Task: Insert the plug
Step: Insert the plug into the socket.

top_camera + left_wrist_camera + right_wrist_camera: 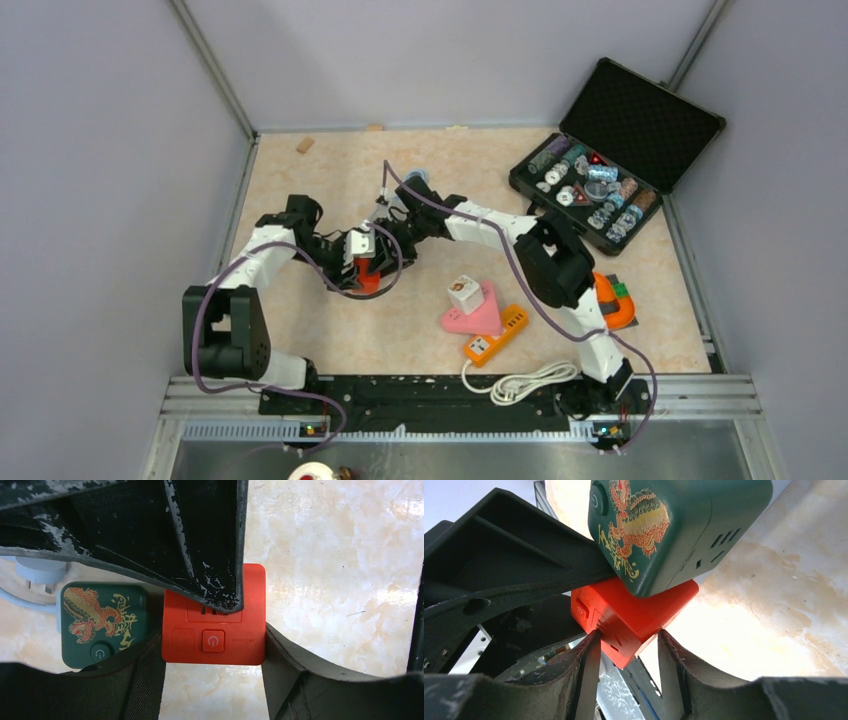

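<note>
White plug (pixel 42 573) shows only in the left wrist view, prongs visible, past the left gripper's (pixel 212 640) fingertips and just beyond the green cube (pixel 102 625). That gripper is closed on the red cube (pixel 235 645), a finger against each side, with the green cube just beside it. Only the right wrist view shows the green cube's slotted side face. It also shows the right gripper (pixel 629 635) astride the red cube's corner, jaws partway apart, fingers (pixel 584 675) close against it; whether they press, I cannot tell.
</note>
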You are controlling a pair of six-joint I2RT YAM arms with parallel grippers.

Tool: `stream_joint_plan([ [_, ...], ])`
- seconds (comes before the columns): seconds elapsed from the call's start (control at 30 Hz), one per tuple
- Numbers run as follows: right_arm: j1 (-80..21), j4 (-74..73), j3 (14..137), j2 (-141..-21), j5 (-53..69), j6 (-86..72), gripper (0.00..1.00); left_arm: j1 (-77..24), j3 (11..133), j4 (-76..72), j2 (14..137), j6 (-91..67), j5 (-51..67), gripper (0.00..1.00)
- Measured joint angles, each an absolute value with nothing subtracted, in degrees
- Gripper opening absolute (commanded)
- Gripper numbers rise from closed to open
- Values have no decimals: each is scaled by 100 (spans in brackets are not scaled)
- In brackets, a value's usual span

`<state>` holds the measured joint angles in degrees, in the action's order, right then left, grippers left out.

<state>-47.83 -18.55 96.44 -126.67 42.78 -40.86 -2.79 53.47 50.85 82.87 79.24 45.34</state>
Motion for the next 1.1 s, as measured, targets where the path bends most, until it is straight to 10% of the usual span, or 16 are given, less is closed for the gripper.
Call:
stream_joint_plan([
  [0.07, -4786, -2141, 9867, -12766, 4276, -4007, 39, -279, 5349, 5083, 8287, 7900, 4515, 91],
  [0.13, -4786, -2383, 10064, -12851, 4283, -3959, 38, -287, 5352, 5030, 8283, 7828, 4453, 99],
  [0.77, -4998, -2936, 10628, -12988, 3771, -3448, 36, -499, 5468, 3518, 6973, 3326, 2783, 98],
  [1.1, -5024, -3159, 10774, -13008, 3669, -3229, 34, -491, 6278, 4421, 7837, 897, 1933, 67],
])
